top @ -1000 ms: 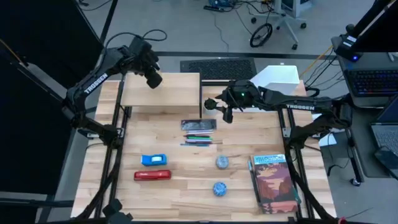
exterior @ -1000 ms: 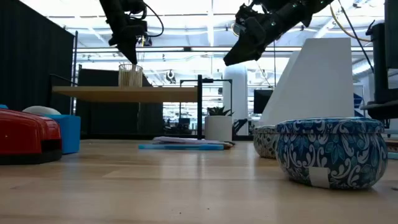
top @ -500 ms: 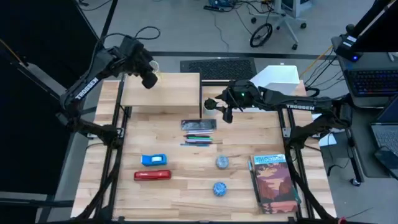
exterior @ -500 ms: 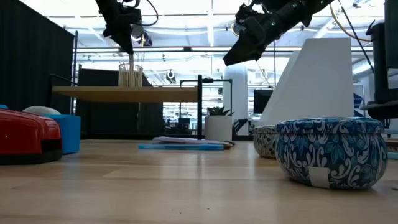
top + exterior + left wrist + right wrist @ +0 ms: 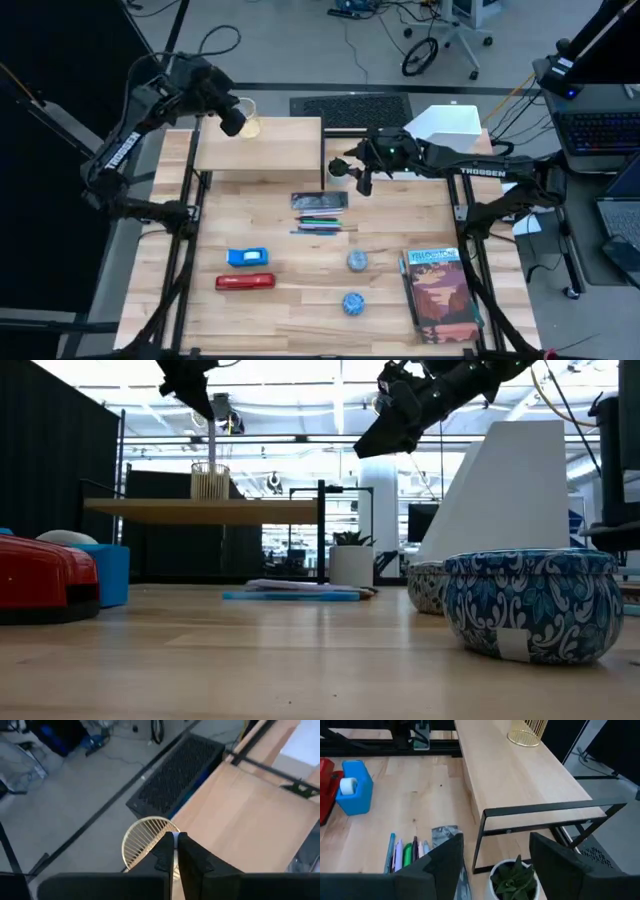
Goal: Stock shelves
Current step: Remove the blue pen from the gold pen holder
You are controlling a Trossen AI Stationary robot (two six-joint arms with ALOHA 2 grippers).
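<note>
Plank shelf (image 5: pixel 260 145) at table's far left; white file holder (image 5: pixel 445 125) far right. Gold wire cup (image 5: pixel 249 124) on shelf's back corner. Left gripper (image 5: pixel 174 851) above cup, fingers together, apparently holding a pen. Right gripper (image 5: pixel 492 852) spread wide over small potted plant (image 5: pixel 512 880). Pens (image 5: pixel 405 851) and blue dispenser (image 5: pixel 355 787) near, clearest from right wrist.

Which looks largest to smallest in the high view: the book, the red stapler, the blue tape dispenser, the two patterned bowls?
1. Book
2. Red stapler
3. Blue tape dispenser
4. The two patterned bowls look alike; no ranking between them.
</note>
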